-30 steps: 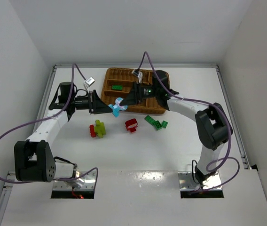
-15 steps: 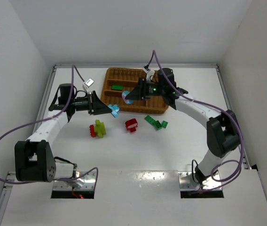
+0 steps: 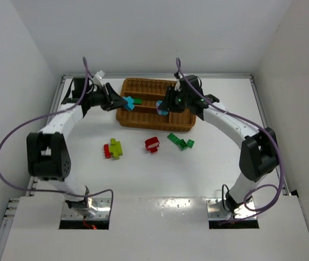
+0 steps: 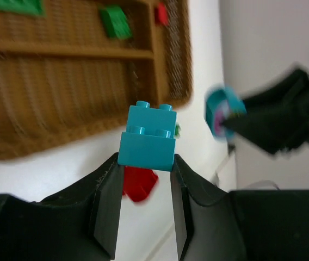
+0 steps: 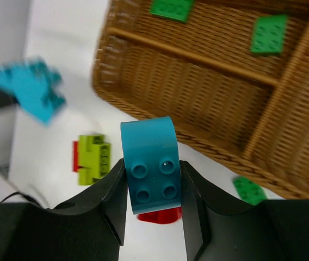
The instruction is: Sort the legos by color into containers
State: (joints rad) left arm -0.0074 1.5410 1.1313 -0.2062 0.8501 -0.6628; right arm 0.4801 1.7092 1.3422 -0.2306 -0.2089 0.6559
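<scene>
The left arm had swung from just in front of the wicker tray (image 3: 154,126) in over it, the right farther over it. The left gripper (image 4: 145,166) was clamped on a teal brick (image 4: 146,142) at the tray's left rim. The right gripper (image 5: 152,179) pinched a rounded blue piece (image 5: 148,163) above its middle, presumably bound for an unused slot, since green bricks (image 5: 269,33) lay in another. I saw no legible lettering.

Table (image 3: 143,179): tray (image 3: 143,125), seemingly stacked bricks (image 3: 114,148)

Perhaps a dozen legos (image 3: 152,144) in all; one wicker tray (image 3: 143,123).
</scene>
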